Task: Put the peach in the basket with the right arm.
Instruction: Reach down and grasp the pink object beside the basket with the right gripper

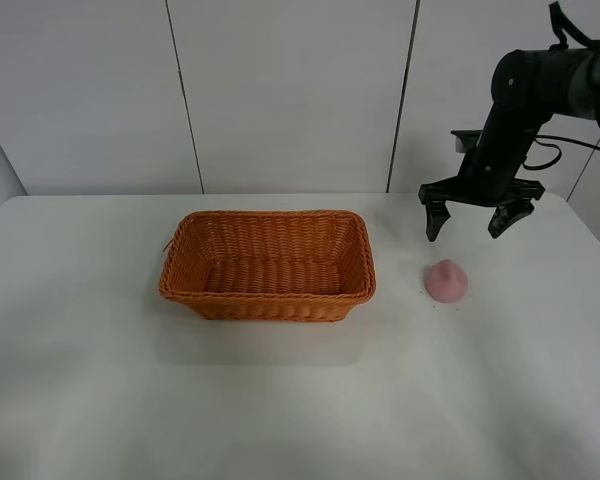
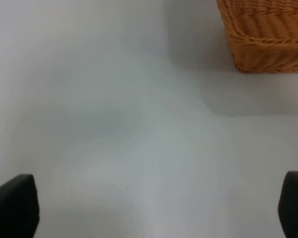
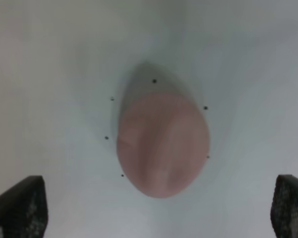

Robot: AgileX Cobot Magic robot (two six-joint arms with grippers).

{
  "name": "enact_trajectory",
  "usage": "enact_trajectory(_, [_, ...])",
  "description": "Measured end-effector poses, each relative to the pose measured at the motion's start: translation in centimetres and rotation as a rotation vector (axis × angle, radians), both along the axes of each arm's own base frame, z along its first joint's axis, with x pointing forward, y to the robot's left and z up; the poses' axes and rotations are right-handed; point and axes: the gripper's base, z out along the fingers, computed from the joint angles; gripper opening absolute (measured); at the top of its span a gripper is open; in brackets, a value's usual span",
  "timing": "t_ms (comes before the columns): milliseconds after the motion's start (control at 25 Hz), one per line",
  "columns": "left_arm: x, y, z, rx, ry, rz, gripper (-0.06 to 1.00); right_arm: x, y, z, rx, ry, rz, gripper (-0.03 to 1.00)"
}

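The pale-pink peach (image 1: 447, 281) lies on the white table just right of the orange wicker basket (image 1: 268, 264), which holds nothing. My right gripper (image 1: 476, 220) hangs open above and slightly behind the peach, not touching it. In the right wrist view the peach (image 3: 162, 144) sits centred between the two spread fingertips (image 3: 21, 208). The left arm is outside the exterior high view. In the left wrist view the left gripper (image 2: 154, 208) is open over bare table, with a corner of the basket (image 2: 265, 34) beyond it.
The white table (image 1: 300, 400) runs to a panelled white wall behind. The right arm's dark links (image 1: 540, 85) reach in from the upper right. Small dark specks dot the table around the peach (image 3: 111, 98).
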Motion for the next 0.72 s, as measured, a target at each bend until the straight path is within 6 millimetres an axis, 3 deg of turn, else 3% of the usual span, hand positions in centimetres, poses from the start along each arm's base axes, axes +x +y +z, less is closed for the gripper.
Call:
enact_trajectory(320, [0.0,0.0,0.0,0.0,0.0,0.0,0.99,0.7,0.1,-2.4,-0.018,0.013,-0.002,0.7])
enact_trajectory(720, [0.0,0.0,0.0,0.0,0.0,0.0,0.99,1.3,0.2,-7.8,-0.031,0.11,-0.004,0.7])
